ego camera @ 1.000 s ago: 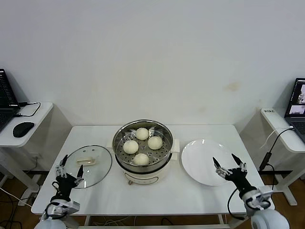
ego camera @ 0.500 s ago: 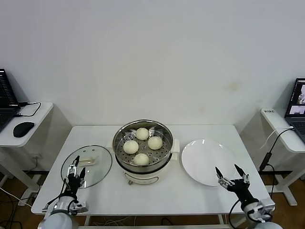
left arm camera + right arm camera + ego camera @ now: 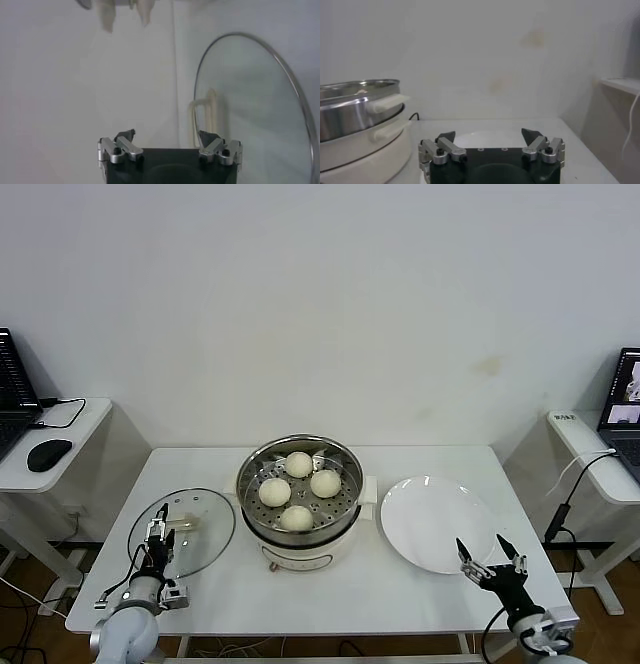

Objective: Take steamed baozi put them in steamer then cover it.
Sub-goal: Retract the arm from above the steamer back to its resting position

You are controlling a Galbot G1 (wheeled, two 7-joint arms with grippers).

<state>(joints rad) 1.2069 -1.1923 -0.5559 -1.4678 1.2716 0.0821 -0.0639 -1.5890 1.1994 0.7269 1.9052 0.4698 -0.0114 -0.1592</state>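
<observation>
Hovering over the lid, buns already in the pot

Four pale cream-white round steamed baozi sat inside the round shiny steel steamer, resting on its perforated tray, one toward the back wall, two side by side in the middle and one nearest the robot. The steamer stood on its cream-white electric base at the middle of the white bench, uncovered.

The round clear glass cover with its metal rim lay flat on the bench just to the left of the steamer, its cream rectangular handle at the centre. The left gripper was low at the near edge of the cover, over the glass rim and just short of the handle. Its fingers stood spread apart and held nothing; in the left wrist view the handle and the curved rim lay ahead of the open fingertips, toward one side of the gap between them.

The right gripper was at the near right part of the bench, just beyond the near edge of a flat round white plate. Its fingers were also spread wide and empty. From the right wrist view the steamer stood well off to the side, with its cream side handles facing the gripper.
</observation>
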